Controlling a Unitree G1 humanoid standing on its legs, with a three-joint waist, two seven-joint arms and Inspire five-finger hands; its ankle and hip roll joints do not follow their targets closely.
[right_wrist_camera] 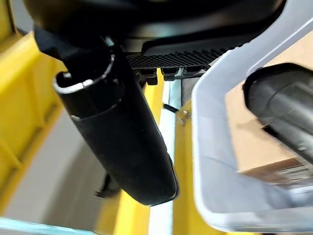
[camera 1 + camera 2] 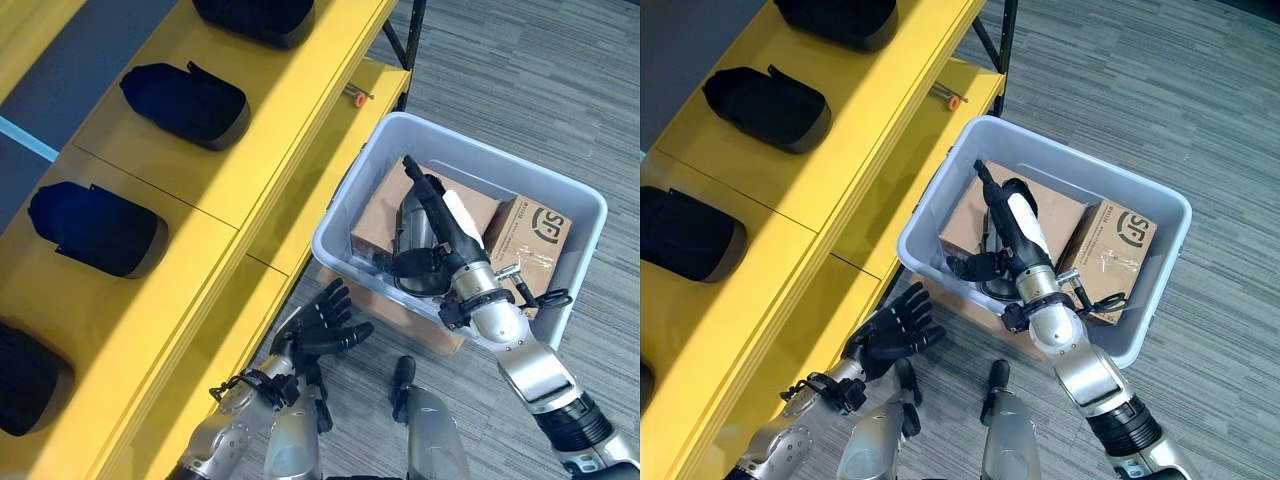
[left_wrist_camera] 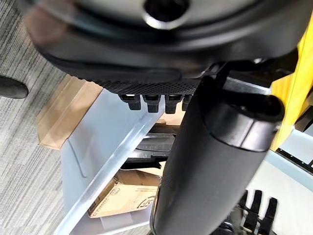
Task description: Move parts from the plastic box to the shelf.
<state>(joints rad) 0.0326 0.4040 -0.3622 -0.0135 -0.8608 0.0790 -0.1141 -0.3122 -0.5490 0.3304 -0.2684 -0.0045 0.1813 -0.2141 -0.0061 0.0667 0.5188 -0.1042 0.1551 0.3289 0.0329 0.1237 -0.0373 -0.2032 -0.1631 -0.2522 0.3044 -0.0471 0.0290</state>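
Your right hand (image 2: 432,232) reaches into the plastic box (image 2: 575,205) on the right, thumb and fingers spread over a dark part (image 2: 412,225). Your left hand (image 2: 325,322) hovers spread beside the yellow shelf (image 2: 215,215).

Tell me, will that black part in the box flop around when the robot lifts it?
Probably not: the black part looks like a hard curved shell, like those keeping their shape on the yellow shelf. Its smooth, rounded surface might slip in the right hand. It probably rocks when set down.
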